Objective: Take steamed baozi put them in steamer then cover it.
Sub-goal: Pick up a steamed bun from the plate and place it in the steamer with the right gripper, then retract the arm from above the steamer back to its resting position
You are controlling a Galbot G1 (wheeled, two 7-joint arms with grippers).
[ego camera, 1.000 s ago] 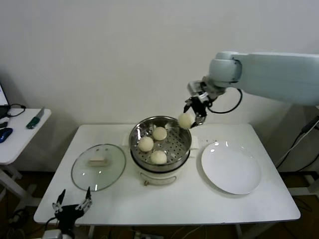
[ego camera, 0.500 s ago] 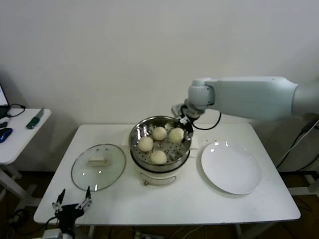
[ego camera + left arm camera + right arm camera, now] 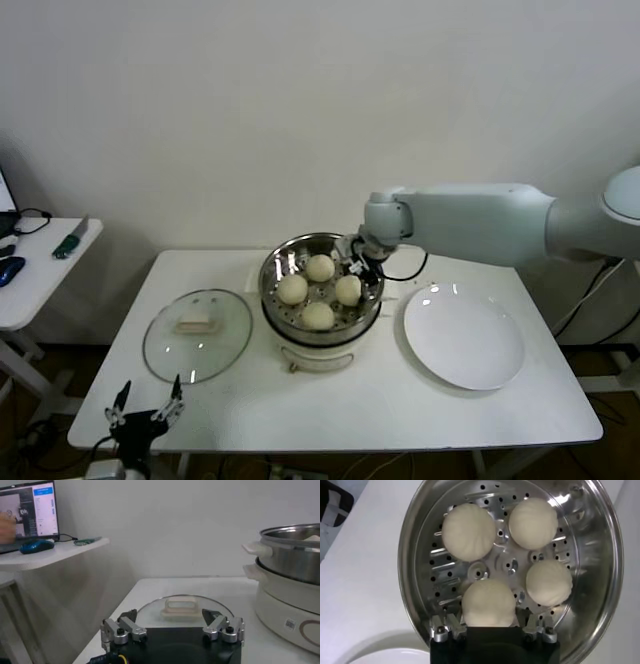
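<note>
I saw a plain white wall [image 3: 200, 110] behind the white desk [image 3: 380, 400]. A smaller white side table [image 3: 40, 265] stood to its left.

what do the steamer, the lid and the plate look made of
Steamer: polished metal, likely stainless steel; mirror glints, punched holes in its floor.
Lid: clear glass, since the table shows through; cream handle, probably plastic.
Plate: glossy white, ceramic or melamine; bright highlights on it.
</note>
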